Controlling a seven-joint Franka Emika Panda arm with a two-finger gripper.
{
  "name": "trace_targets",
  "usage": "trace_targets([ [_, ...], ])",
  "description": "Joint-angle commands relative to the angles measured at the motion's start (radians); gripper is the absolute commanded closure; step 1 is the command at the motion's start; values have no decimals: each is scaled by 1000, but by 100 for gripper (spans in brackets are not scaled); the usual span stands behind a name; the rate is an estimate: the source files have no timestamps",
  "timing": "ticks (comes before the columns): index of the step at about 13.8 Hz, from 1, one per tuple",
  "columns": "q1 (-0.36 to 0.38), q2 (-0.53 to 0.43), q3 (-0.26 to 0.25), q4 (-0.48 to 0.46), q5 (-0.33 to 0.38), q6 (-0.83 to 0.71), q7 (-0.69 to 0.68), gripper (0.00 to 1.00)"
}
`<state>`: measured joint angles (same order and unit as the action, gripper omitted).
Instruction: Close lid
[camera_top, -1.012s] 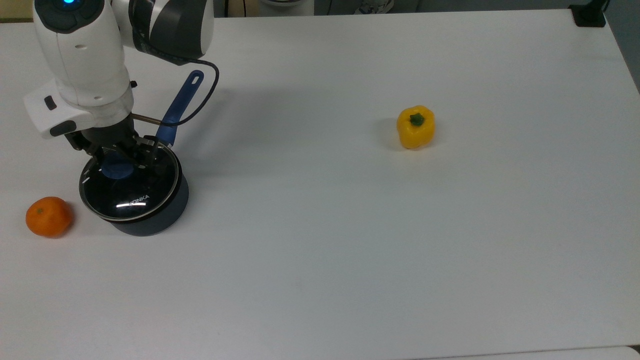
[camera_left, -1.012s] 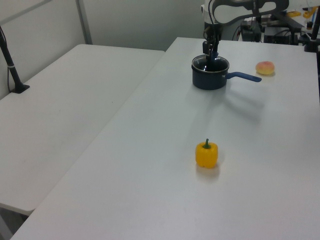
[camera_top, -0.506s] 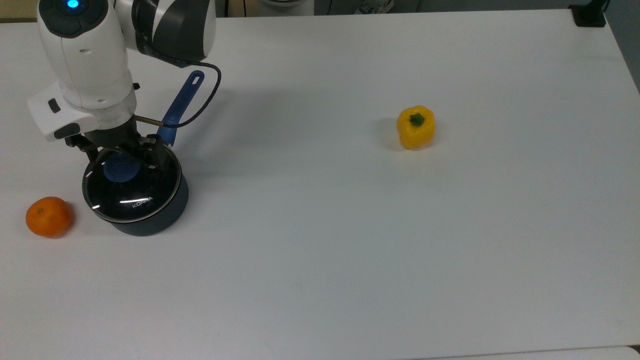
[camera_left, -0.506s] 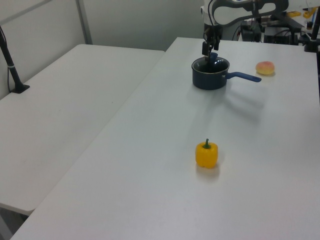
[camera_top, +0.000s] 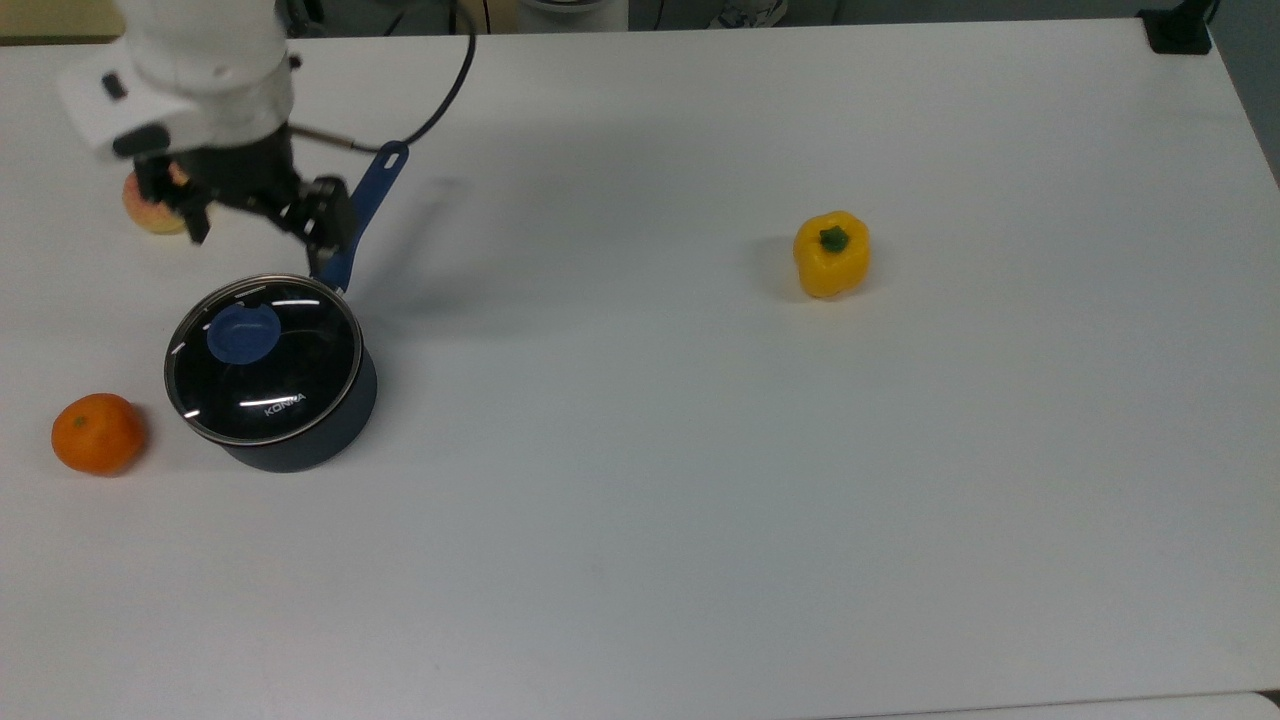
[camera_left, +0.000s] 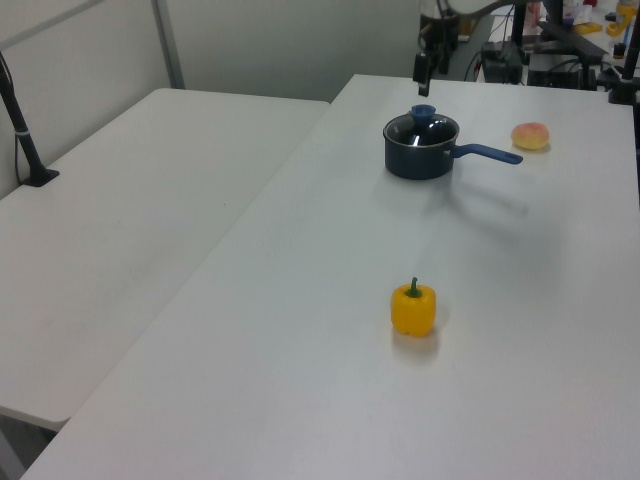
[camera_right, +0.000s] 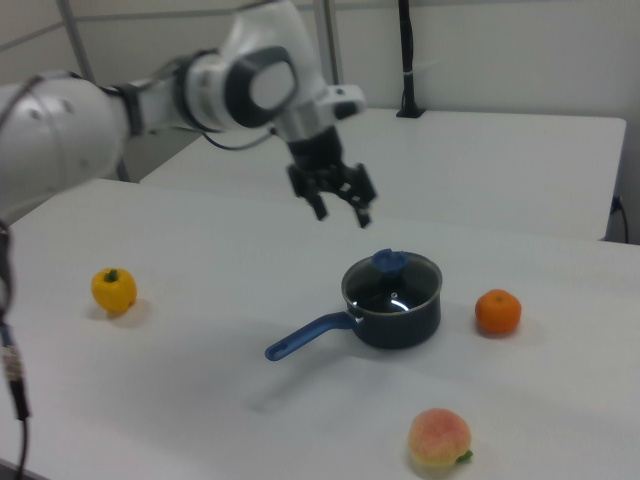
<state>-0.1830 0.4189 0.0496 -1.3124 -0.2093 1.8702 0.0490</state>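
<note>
The lid (camera_top: 262, 358) is seated flat on the black saucepan (camera_top: 300, 420), its metal rim ringing the pot's mouth all the way round, and the blue knob (camera_top: 241, 333) is seen standing up at its centre. In the right view the same lid (camera_right: 391, 280) is shown level on the pan (camera_right: 395, 305), knob uppermost.

The saucepan's blue handle (camera_top: 358, 216) is pointed toward the far side of the table (camera_top: 700, 400) in the top view; in the right view it (camera_right: 305, 337) is stretched out to the right view's left and nearer edge.

Above and beyond the pot, the gripper (camera_top: 255, 215) is held in the air, clear of the lid, with nothing between its fingers and the jaws spread apart. In the right view it (camera_right: 334, 200) is seen hanging well above the knob, empty and released. In the left view it (camera_left: 425, 68) is found above the pan (camera_left: 420, 146).

An orange (camera_top: 98, 433) is lying just beside the pot on the top view's left. A peach (camera_top: 150, 208) is partly covered by the gripper in the top view, and is plainly seen at the near edge in the right view (camera_right: 438, 439). A yellow bell pepper (camera_top: 831, 253) is standing well apart, toward the top view's right.
</note>
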Motion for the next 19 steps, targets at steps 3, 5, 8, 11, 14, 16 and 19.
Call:
trace_targets([
  [3, 74, -353, -14, -266, 154, -205, 129, 0],
  [5, 109, -417, -26, -281, 212, -268, 140, 0],
  [8, 167, -479, -42, -286, 225, -324, 153, 0],
  [11, 272, -497, -114, -303, 225, -318, 132, 0],
  [14, 353, -511, -181, -307, 220, -310, -25, 0],
  [16, 352, -500, -191, -336, 218, -225, -141, 0],
  [19, 349, -502, -191, -384, 220, -131, -167, 0],
])
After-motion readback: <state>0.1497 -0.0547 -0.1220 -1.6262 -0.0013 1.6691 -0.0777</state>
